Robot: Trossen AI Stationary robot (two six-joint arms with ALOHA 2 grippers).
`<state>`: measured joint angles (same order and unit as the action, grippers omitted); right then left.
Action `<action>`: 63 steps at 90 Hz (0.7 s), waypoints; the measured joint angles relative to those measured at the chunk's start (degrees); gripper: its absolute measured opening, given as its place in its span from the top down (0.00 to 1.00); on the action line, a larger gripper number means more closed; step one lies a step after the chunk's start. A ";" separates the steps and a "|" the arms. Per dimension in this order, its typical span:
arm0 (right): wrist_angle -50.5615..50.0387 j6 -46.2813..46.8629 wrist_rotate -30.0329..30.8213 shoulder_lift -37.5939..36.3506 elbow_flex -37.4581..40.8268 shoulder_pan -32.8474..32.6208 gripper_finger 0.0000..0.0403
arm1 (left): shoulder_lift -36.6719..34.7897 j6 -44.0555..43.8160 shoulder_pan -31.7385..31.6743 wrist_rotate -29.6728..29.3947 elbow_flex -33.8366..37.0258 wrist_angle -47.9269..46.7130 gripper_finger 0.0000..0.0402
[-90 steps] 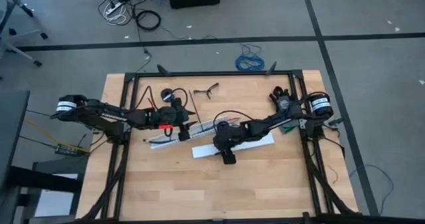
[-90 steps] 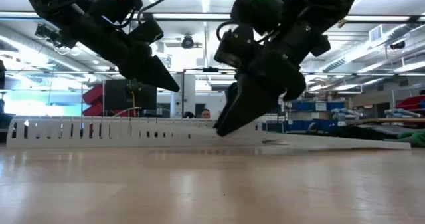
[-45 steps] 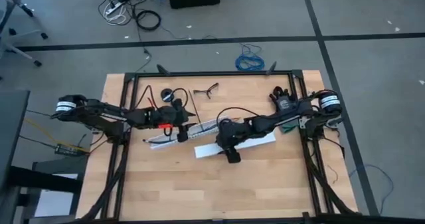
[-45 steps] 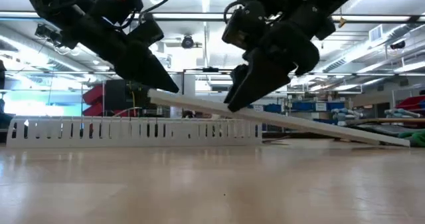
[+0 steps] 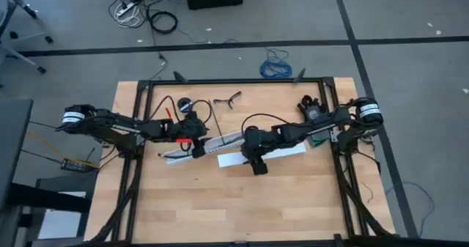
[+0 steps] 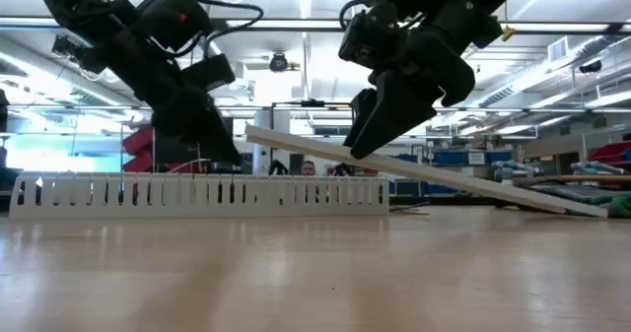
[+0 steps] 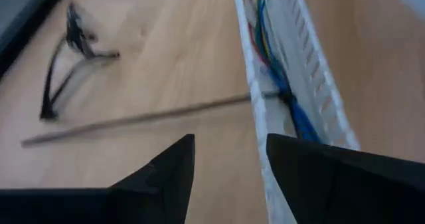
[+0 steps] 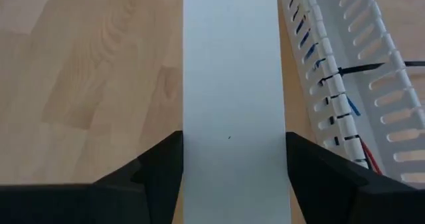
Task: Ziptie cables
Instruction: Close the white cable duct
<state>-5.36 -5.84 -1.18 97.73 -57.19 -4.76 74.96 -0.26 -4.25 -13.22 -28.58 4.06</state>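
Note:
A white slotted strip (image 5: 176, 155) lies on the table left of centre, with thin blue, red and greenish cables (image 7: 282, 84) lying along its channel. My left gripper (image 5: 199, 149) hangs open over the strip's middle, fingers pointing down, one strip wall (image 7: 255, 117) running in between them. Whether it touches the strip, I cannot tell. My right gripper (image 5: 256, 163) is shut on a flat white cover strip (image 5: 282, 152) just right of the slotted strip. My right gripper pinches the cover strip across its width, one finger on each long edge (image 8: 189, 151), about a third of the way in from the raised end. The fingers come slanting down from above. The strip tilts, its left end (image 6: 258, 133) up and its right end (image 6: 592, 210) on the table.
A black round object (image 5: 183, 104), a small dark bunch of wires (image 5: 233, 97) and a long thin dark tie (image 5: 214, 115) lie behind the slotted strip. A green object (image 5: 316, 138) sits by the right arm's base. A blue coiled cable (image 5: 276, 67) lies on the floor beyond.
My right gripper has risen and gone a little toward the table's right edge, lifting the cover strip's left end off the table while its right end stays down. My left gripper has tipped downward toward the slotted strip.

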 joint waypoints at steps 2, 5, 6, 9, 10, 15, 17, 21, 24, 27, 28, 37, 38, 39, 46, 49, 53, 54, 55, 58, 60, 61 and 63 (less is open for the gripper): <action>-0.03 -0.24 0.08 0.00 0.00 0.10 0.42 | 0.06 -0.04 0.00 0.40 0.00 -0.42 0.54; -0.02 -0.35 0.08 0.00 0.00 0.30 0.42 | 0.07 -0.08 0.00 1.25 0.00 -0.93 0.54; 0.01 -0.36 0.07 0.00 0.00 0.37 0.42 | 0.07 -0.08 0.00 1.53 0.00 -1.00 0.54; 0.05 -0.42 0.09 0.00 0.00 0.59 0.42 | 0.26 -0.08 -0.02 2.69 0.00 -0.81 0.54; 0.03 -0.42 0.08 0.00 0.00 0.67 0.42 | 0.36 -0.09 -0.01 2.92 0.00 -0.60 0.54; 0.01 -0.42 0.07 0.00 0.00 0.94 0.42 | 0.55 -0.07 0.03 3.49 -0.02 -0.60 0.54; 0.01 -0.42 0.07 0.00 0.00 1.07 0.42 | 0.55 -0.07 0.02 3.61 -0.02 -0.88 0.54; 0.01 -0.42 0.09 0.00 0.00 1.24 0.42 | 0.65 -0.07 0.02 3.68 0.00 -0.64 0.54; 0.01 -0.42 0.07 0.00 0.00 1.39 0.42 | 0.83 -0.07 0.01 3.92 -0.02 -0.42 0.54; 0.01 -0.42 0.07 0.00 0.00 1.46 0.42 | 0.92 -0.08 0.00 4.25 -0.02 -0.71 0.54; 0.01 -0.42 0.07 0.00 0.00 1.48 0.42 | 0.95 -0.07 0.00 4.37 -0.02 -0.83 0.54; -0.08 -0.52 0.07 0.00 -0.02 1.71 0.42 | 1.64 -0.07 0.02 4.97 -0.02 -0.72 0.54; -0.12 -0.56 0.07 0.00 -0.02 1.75 0.42 | 1.74 -0.07 0.02 4.97 -0.02 -0.81 0.54; -0.16 -0.60 0.07 0.00 -0.02 1.80 0.42 | 1.88 -0.07 0.02 4.98 -0.02 -0.90 0.54; -0.30 -0.73 0.07 0.00 -0.02 1.98 0.42 | 3.10 -0.18 0.02 4.97 -0.02 -1.14 0.54; -0.42 -0.75 0.04 0.00 -0.02 2.15 0.42 | 3.74 -0.18 0.02 4.97 -0.02 -1.03 0.54; -0.47 -0.77 0.09 0.00 -0.02 2.32 0.42 | 4.24 -0.18 0.02 4.97 -0.02 -0.90 0.55; -0.47 -0.77 0.08 0.00 -0.02 2.37 0.42 | 4.32 -0.18 0.02 4.97 -0.02 -0.96 0.55; -0.48 -0.77 0.07 0.00 -0.02 2.43 0.42 | 4.39 -0.18 0.02 4.98 -0.02 -1.03 0.55; -0.60 -0.78 0.07 0.00 -0.02 2.54 0.42 | 4.60 -0.19 0.02 5.05 -0.02 -0.99 0.57; -0.64 -0.80 0.07 0.00 -0.02 2.61 0.42 | 4.65 -0.18 0.02 5.31 -0.02 -0.83 0.58; -0.64 -0.80 0.07 0.00 -0.02 2.62 0.42 | 4.66 -0.18 0.02 5.42 -0.02 -0.78 0.59; -0.72 -0.80 0.07 0.00 -0.02 2.70 0.42 | 4.66 -0.20 0.02 5.51 -0.02 -0.78 0.60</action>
<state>-6.08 -6.63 -1.10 97.73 -57.21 -2.06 79.61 -0.46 -4.23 -7.71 -28.60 3.28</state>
